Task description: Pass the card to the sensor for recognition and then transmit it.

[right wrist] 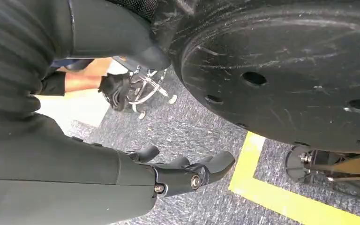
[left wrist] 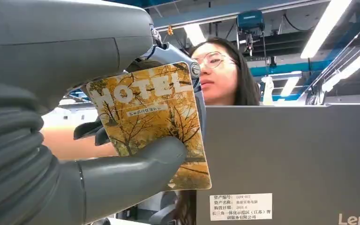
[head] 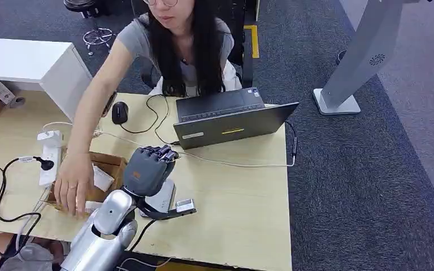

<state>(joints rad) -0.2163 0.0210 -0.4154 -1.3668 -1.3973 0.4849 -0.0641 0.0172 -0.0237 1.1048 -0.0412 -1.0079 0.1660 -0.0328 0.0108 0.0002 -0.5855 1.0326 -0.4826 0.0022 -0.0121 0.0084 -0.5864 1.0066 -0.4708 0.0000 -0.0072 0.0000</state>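
My left hand (head: 150, 166) hovers over the wooden table (head: 243, 209), in front of the laptop. In the left wrist view it pinches a card (left wrist: 154, 112) printed with yellow autumn trees and the word HOTEL, the thumb (left wrist: 131, 173) pressed on its face. A flat white reader (head: 164, 199) lies on the table just beneath the hand. My right hand (right wrist: 192, 174) hangs beside my body over grey carpet, its fingers apart and holding nothing.
A person sits behind the table with one hand (head: 72, 185) on a cardboard box (head: 108, 168) left of my hand. An open grey laptop (head: 231, 119), a black mouse (head: 120, 112), a white power strip (head: 50, 157) and several cables lie around. A grey stand (head: 361, 56) is on the carpet at right.
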